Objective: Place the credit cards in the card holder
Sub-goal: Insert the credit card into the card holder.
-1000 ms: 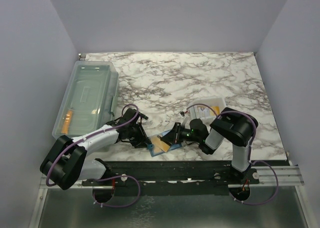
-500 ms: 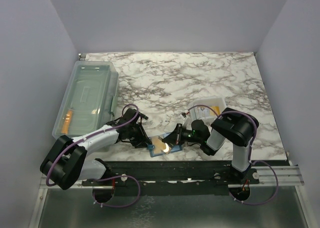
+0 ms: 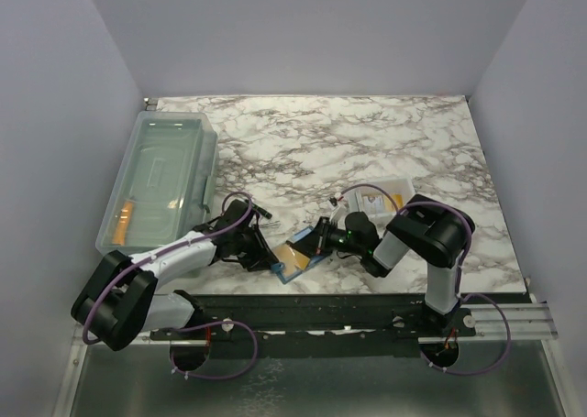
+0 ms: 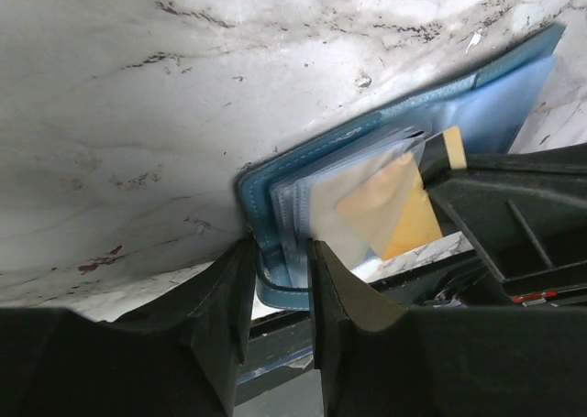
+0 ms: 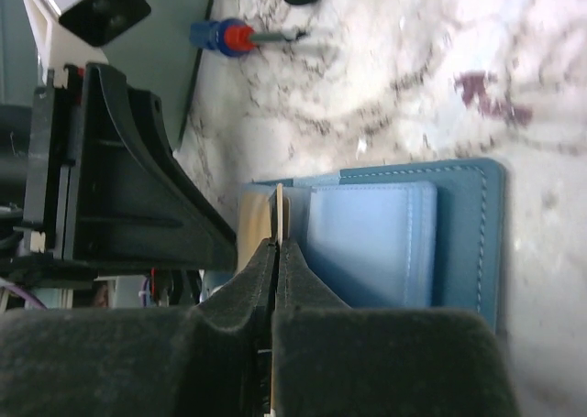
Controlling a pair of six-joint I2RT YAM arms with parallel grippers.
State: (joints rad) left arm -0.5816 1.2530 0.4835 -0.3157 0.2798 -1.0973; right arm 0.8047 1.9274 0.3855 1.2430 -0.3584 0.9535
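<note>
The teal card holder [image 3: 282, 271] lies open at the table's near edge, its clear inner pockets facing up [image 5: 367, 243]. My left gripper [image 4: 282, 247] is shut on the holder's near corner, its fingers pressing the teal edge and the clear sleeves. A golden-orange credit card [image 4: 399, 211] lies partly under a clear sleeve. My right gripper [image 5: 277, 245] is shut on this card, which shows edge-on [image 5: 278, 206] above the holder's pockets. In the top view the card [image 3: 293, 253] sits between the two grippers.
A large clear plastic bin [image 3: 160, 174] stands at the left with an orange item [image 3: 124, 220] inside. A shallow white tray [image 3: 381, 197] sits behind the right arm. A small blue-and-red tool [image 5: 225, 37] lies on the marble beside the holder.
My right gripper has closed on the credit card and drawn slightly back from the table edge with it. The left gripper has kept its hold on the card holder.
</note>
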